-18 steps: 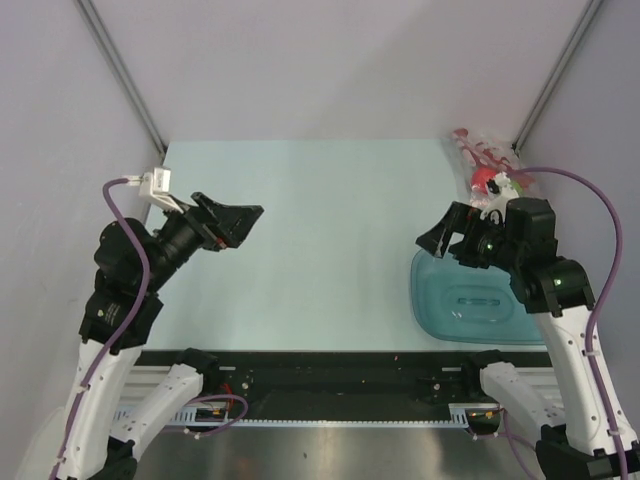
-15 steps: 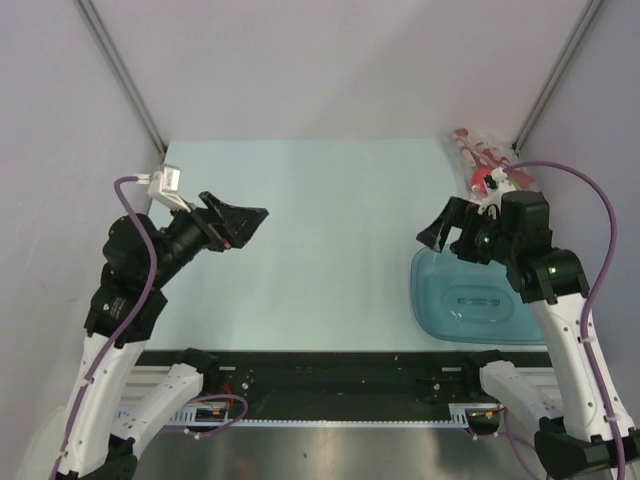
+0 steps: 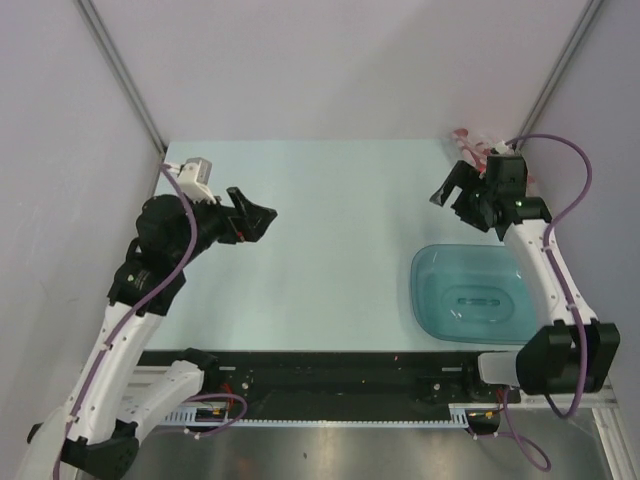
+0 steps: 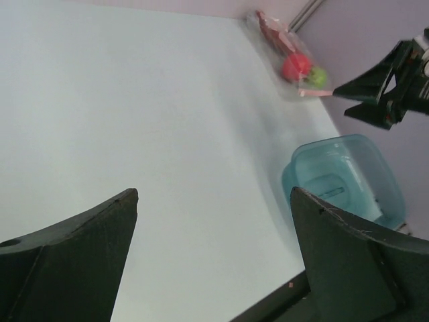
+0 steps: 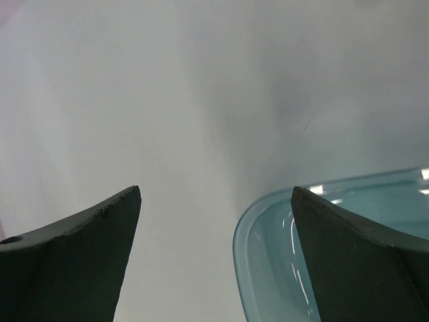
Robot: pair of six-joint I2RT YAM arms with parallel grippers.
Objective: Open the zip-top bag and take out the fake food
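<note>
Zip-top bag (image 4: 285,50): clear crinkled film, pinkish strip; laid in the worktop's (image 3: 330,230) far right corner.
Fake food (image 4: 297,66): glossy red and lime rounds, seen within it.
Tray (image 3: 421,290): translucent teal, round-rimmed, at the right edge.
Left gripper (image 3: 258,212): jaws held wide over mid-left worktop.
Right gripper (image 3: 447,185): jaws held wide, near the bag.

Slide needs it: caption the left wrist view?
Left jaws open; zip-top bag with fake food at the far corner, right jaws open near it, teal tray nearer.
</note>
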